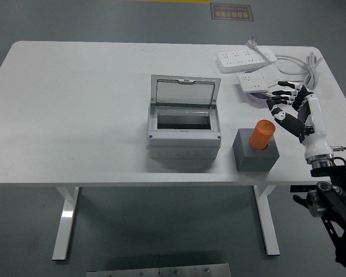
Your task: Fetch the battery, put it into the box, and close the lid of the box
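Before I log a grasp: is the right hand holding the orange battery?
No, the right hand hovers open beside the battery, which stands in its grey holder.

Single head view, taken from high on the robot's side, facing forward and down. Most of the white table (75, 115) is framed at moderate range, near edge lowest, grey floor visible beyond and beneath it.

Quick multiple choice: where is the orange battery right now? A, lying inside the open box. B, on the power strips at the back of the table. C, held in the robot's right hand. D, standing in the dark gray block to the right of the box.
D: the orange battery stands upright in the gray block, right of the open box; the right hand is open, apart from it.
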`<action>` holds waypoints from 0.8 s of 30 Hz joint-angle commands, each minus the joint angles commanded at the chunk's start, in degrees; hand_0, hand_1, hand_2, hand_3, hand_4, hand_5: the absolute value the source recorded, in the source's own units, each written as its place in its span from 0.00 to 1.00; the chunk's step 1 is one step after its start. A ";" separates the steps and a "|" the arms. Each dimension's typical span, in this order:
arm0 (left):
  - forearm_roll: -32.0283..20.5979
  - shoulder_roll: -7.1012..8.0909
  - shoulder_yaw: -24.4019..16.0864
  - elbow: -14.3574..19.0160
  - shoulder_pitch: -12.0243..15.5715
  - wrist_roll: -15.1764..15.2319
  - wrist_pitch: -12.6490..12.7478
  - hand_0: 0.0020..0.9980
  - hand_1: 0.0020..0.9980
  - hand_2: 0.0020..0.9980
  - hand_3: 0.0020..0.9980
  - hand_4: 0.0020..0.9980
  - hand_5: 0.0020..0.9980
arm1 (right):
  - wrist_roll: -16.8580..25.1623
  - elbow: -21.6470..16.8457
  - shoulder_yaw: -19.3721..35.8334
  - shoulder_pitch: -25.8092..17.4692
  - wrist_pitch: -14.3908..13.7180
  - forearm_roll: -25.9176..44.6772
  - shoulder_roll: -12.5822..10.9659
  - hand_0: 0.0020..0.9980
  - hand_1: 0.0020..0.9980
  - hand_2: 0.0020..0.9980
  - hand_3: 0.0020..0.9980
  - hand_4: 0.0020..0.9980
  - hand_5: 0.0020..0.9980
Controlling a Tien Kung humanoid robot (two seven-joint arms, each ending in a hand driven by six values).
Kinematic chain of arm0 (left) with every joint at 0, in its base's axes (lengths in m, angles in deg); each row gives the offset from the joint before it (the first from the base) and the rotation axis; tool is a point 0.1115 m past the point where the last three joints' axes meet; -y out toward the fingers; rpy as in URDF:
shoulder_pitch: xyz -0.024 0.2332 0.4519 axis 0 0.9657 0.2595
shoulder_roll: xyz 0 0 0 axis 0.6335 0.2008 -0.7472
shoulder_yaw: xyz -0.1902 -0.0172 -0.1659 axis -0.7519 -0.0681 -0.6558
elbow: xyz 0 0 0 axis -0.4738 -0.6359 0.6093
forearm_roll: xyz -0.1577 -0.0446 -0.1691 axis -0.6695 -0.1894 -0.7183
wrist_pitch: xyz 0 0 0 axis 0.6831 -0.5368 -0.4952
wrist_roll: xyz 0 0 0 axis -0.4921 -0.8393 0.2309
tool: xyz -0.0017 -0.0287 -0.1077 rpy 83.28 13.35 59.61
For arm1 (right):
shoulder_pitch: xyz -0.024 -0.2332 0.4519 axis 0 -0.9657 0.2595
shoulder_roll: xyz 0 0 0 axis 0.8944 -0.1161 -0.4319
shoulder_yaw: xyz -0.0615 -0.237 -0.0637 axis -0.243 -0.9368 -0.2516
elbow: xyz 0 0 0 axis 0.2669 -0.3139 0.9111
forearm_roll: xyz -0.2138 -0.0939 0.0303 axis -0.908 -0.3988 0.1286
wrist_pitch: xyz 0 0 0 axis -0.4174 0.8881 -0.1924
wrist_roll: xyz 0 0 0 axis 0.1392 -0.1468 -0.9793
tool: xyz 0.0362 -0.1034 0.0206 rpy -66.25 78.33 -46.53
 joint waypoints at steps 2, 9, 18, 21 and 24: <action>0.09 -0.05 0.00 -0.02 -0.09 0.05 -0.06 0.66 0.68 0.59 0.62 0.68 0.13 | -0.31 0.37 -0.43 0.13 0.26 -0.24 0.08 0.54 0.53 0.53 0.64 0.81 0.16; 0.98 -0.22 -0.07 -0.13 -0.59 0.46 -0.10 0.66 0.68 0.59 0.62 0.68 0.13 | -2.19 2.10 -2.26 0.99 1.83 -2.00 0.44 0.56 0.56 0.54 0.65 0.82 0.18; 2.00 -0.19 -0.17 -0.09 -0.92 0.70 -0.11 0.65 0.69 0.59 0.62 0.68 0.13 | -2.91 2.94 -2.65 1.49 2.31 -3.19 0.59 0.57 0.62 0.62 0.71 0.82 0.19; 2.09 -0.23 -0.03 -0.08 -0.99 0.83 -0.16 0.64 0.69 0.59 0.61 0.68 0.12 | -2.96 3.18 -2.79 1.32 2.36 -3.20 0.46 0.57 0.67 0.66 0.76 0.81 0.19; 2.13 -0.28 0.06 -0.10 -1.04 0.95 -0.21 0.64 0.69 0.59 0.61 0.68 0.12 | -2.98 3.38 -2.94 1.14 2.41 -3.11 0.30 0.57 0.67 0.66 0.76 0.81 0.19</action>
